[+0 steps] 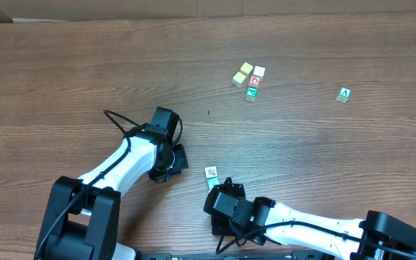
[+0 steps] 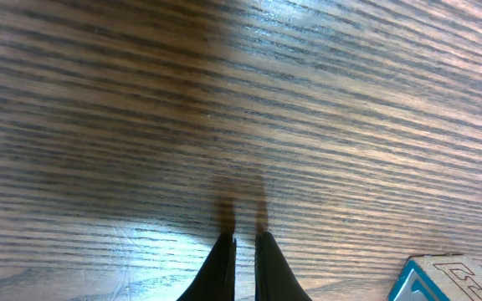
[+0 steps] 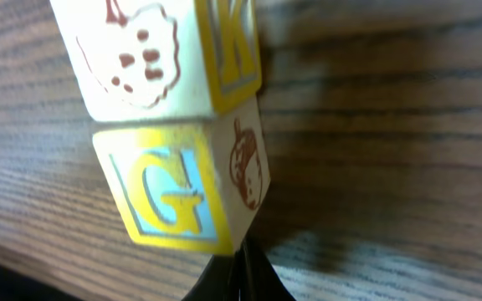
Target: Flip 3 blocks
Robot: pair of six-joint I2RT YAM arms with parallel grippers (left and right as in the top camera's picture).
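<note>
The wooden table [image 1: 63, 65] takes up nearly the whole overhead view. It lies bare and wide ahead of and to the left of both grippers, and its far edge runs along the top of that view.

The left arm [image 1: 118, 162] comes in from the near left corner and the right arm [image 1: 316, 225] from the near right, so the near side behind each gripper is crowded.

The left gripper [image 1: 175, 162] is closed with nothing in it. In its wrist view its fingers [image 2: 224, 263] are pressed nearly together over bare wood grain. A blue-bordered block [image 2: 450, 280] shows only a corner, low to the gripper's right; which block it is cannot be told.

The right gripper [image 1: 217, 189] is also closed and empty, its tips [image 3: 239, 280] meeting in a point. Directly ahead, right at those tips, sits the G block [image 3: 170, 196], with a yellow-framed letter and a red acorn on its side. Whether it touches the tips cannot be told. The K block [image 3: 153, 50] sits just beyond it, against it.

Well ahead of the right gripper and slightly to its right, three printed blocks [image 1: 255, 81] stand in a short row, touching two yellow-topped cubes [image 1: 243, 73]. A green A cube [image 1: 344, 94] sits alone, far off to the right.
</note>
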